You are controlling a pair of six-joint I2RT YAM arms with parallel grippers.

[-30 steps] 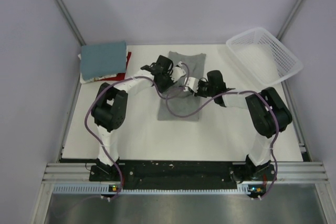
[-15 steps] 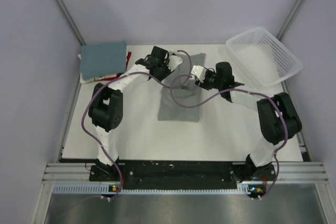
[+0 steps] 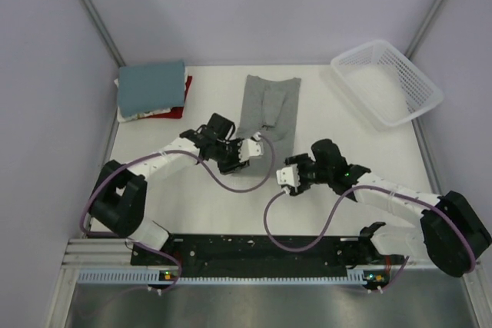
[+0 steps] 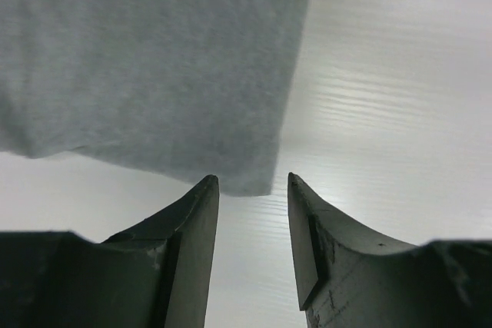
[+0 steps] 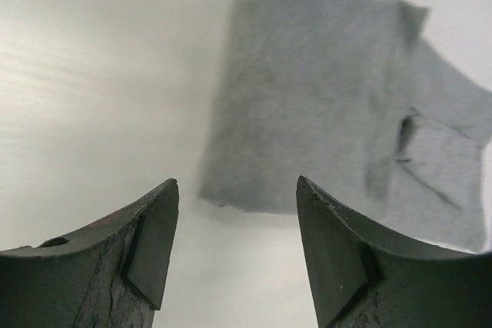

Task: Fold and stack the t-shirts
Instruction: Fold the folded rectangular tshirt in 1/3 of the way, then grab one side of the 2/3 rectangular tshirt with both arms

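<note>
The heather-grey t-shirt (image 3: 269, 109) lies flat as a long narrow strip in the middle of the table, sleeves folded in at its far end. My left gripper (image 3: 240, 157) hovers over the shirt's near left end. It is open and empty, and the shirt's near corner (image 4: 254, 178) lies just ahead of its fingertips (image 4: 204, 190). My right gripper (image 3: 292, 174) hangs beside the shirt's near right corner, open and empty (image 5: 237, 186), with the grey cloth (image 5: 307, 105) ahead of it. Folded t-shirts are stacked at the back left: teal-blue (image 3: 152, 86) on top, whitish (image 3: 138, 115) and red (image 3: 184, 91) below.
A white lattice basket (image 3: 415, 74) stands tilted at the back right corner. Purple cables loop from both wrists over the table in front of the shirt (image 3: 265, 220). Grey walls close in the table on three sides.
Both grippers have opened and let go of the cloth. Both arms swung back from the shirt's far end to its near end. The shirt now lies flat.
</note>
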